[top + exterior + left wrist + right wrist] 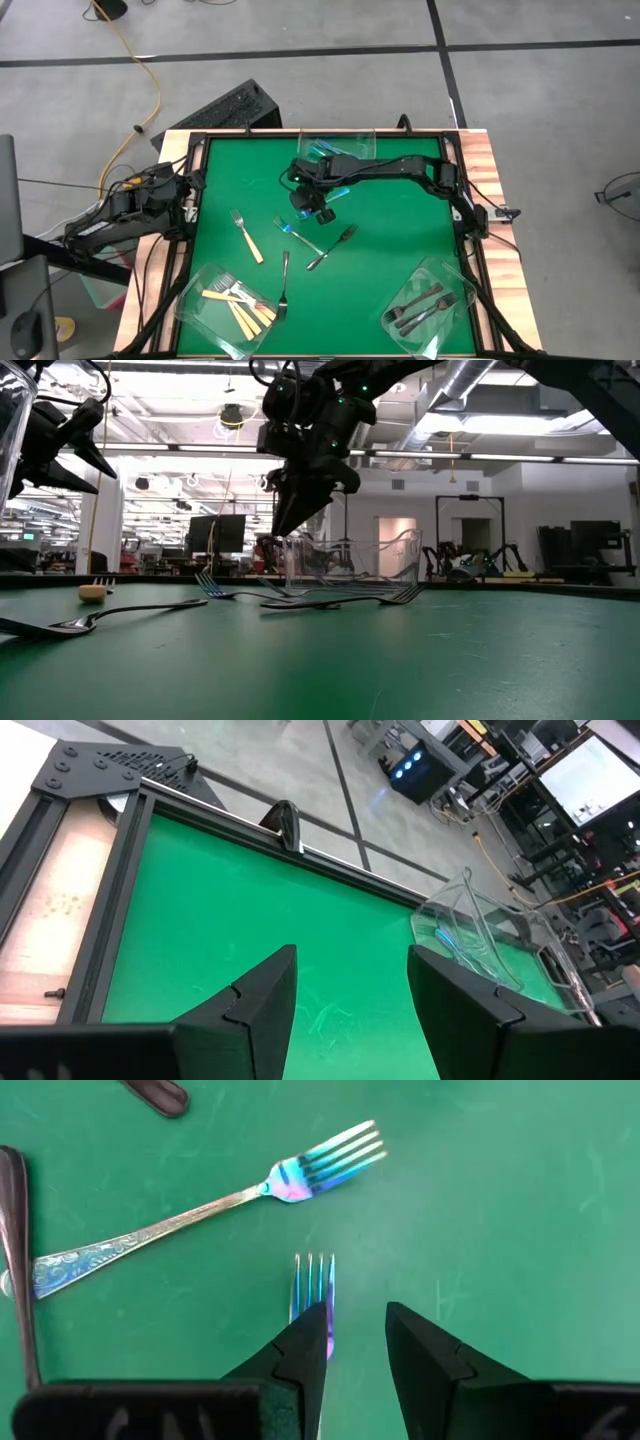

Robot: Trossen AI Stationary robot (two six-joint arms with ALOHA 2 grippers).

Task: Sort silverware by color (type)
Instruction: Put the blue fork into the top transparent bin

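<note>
I see even overhead light; low view backlit by ceiling strips (pixel 480 457), arms silhouetted, foreground mat (pixel 400 660) soft.

The right gripper (pixel 345 1345) hides most of a blue iridescent fork (pixel 312 1280) in the right wrist view; only its tines show past the left finger, so whether the fingers truly pinch its handle cannot be told. A dark grey metal fork (pixel 15 1260) is cut off at that picture's edge, as is a dark handle end (pixel 160 1094). In the high view the same gripper (pixel 312 207) covers only the middle of that fork. The forks in the far clear plastic tub (pixel 337 146) are too small to count, half hidden by the right arm. In the low view, the tan handle end (pixel 92 593) shows only its tip.
</note>
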